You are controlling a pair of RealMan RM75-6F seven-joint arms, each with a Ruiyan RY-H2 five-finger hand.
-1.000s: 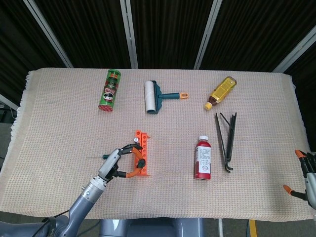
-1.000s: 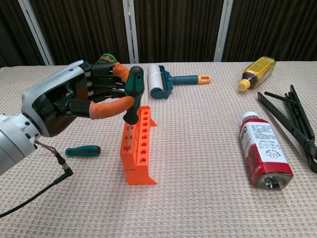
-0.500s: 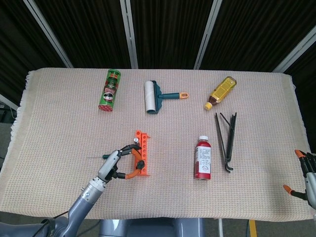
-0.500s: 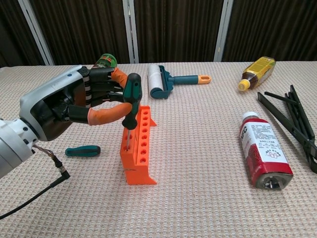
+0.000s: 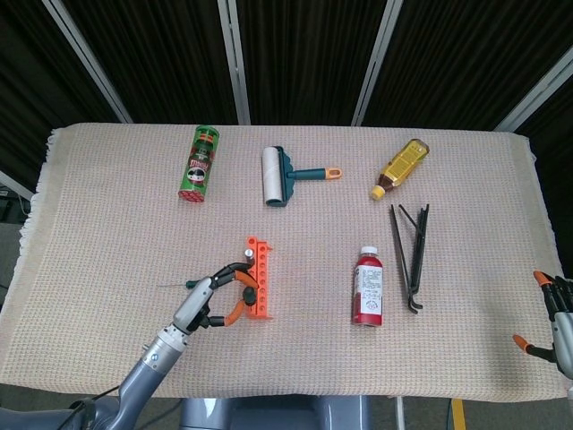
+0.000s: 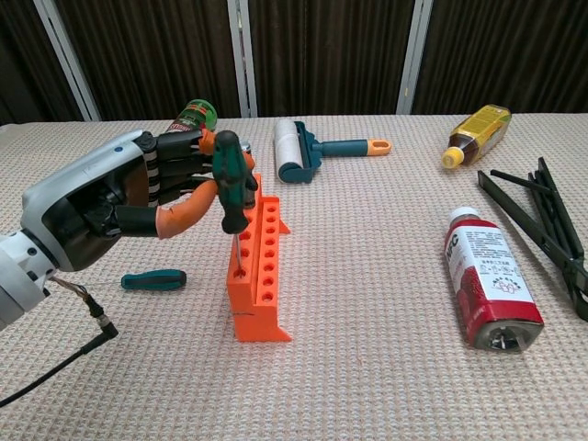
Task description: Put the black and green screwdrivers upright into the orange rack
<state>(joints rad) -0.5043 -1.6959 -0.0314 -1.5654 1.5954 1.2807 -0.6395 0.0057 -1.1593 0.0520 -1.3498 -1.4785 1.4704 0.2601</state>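
The orange rack (image 6: 258, 276) (image 5: 260, 279) stands on the cloth at front left, its row of holes facing up. My left hand (image 6: 115, 195) (image 5: 204, 303) is just left of it. The hand pinches a black and green screwdriver (image 6: 229, 176) by the handle. That screwdriver is nearly upright, with its shaft tip in a hole near the rack's front end. A second, dark green screwdriver (image 6: 154, 279) (image 5: 190, 284) lies flat on the cloth left of the rack, under my forearm. My right hand (image 5: 555, 313) shows only at the right edge of the head view, fingers spread, holding nothing.
A green can (image 5: 199, 164), a lint roller (image 5: 282, 176) and a yellow bottle (image 5: 400, 167) lie along the back. A red bottle (image 5: 369, 287) and black tongs (image 5: 410, 255) lie right of the rack. A thin cable (image 6: 92, 317) trails under my left wrist.
My left hand has barely moved. The held screwdriver is still nearly upright, its tip staying in the rack's hole. My right hand has not moved.
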